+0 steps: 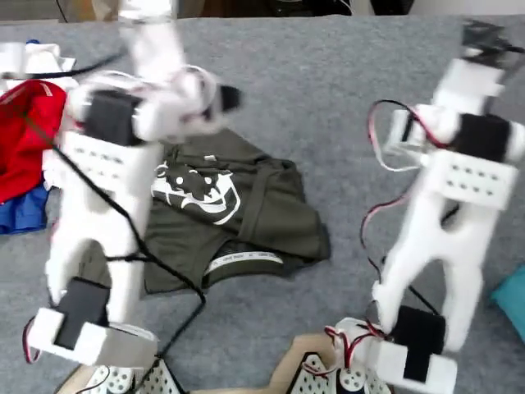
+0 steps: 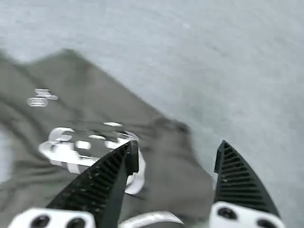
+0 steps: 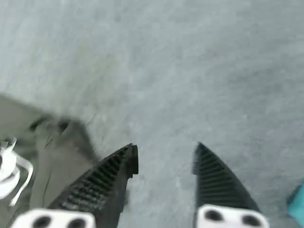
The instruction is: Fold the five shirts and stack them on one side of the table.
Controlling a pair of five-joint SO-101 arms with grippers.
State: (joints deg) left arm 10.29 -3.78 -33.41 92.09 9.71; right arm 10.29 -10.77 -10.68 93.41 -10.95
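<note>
Both gape released: my left claw [image 2: 178, 145] above the olive shirt [image 2: 71, 114], my right claw [image 3: 166, 148] above grey table [image 3: 199, 57] beside its edge, teal cloth [image 3: 297, 200] nearby.

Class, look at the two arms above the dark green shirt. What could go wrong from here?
The shirt lies rumpled, so the open left gripper above it might pinch several layers. The open right gripper hovers over bare table beside the shirt's edge and could close on nothing. A black cable crossing the shirt might snag it.
</note>
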